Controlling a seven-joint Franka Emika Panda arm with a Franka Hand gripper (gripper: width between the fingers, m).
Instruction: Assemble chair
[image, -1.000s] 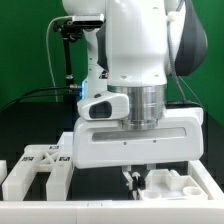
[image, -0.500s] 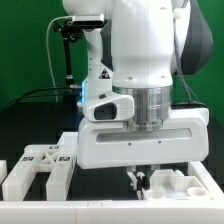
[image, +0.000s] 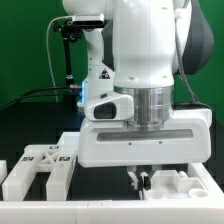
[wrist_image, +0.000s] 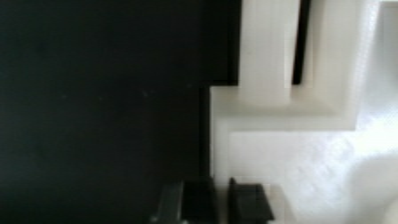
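My gripper (image: 139, 178) hangs low over the black bench (image: 30, 125), below the broad white body of my arm (image: 140, 60). The two dark fingers (wrist_image: 180, 203) are drawn in narrow, almost meeting, and I see the thin edge of a white part clamped between them in the wrist view.

Just beside the gripper, toward the exterior view's right, lies a white blocky chair part (image: 172, 184) with raised lumps on its top. Whether my fingertips touch it I cannot tell from that view. In the wrist view the same kind of white plastic fills one side: a wide flat section (wrist_image: 294, 150) with a narrower bar (wrist_image: 267, 45) running away from it. The fingers sit at the edge of that flat section, where it borders the bare bench (wrist_image: 107, 100).

Well apart, toward the exterior view's left, a second chair piece (image: 42, 163) rests on the bench. It is white too and carries black-and-white square tags on its upper face.
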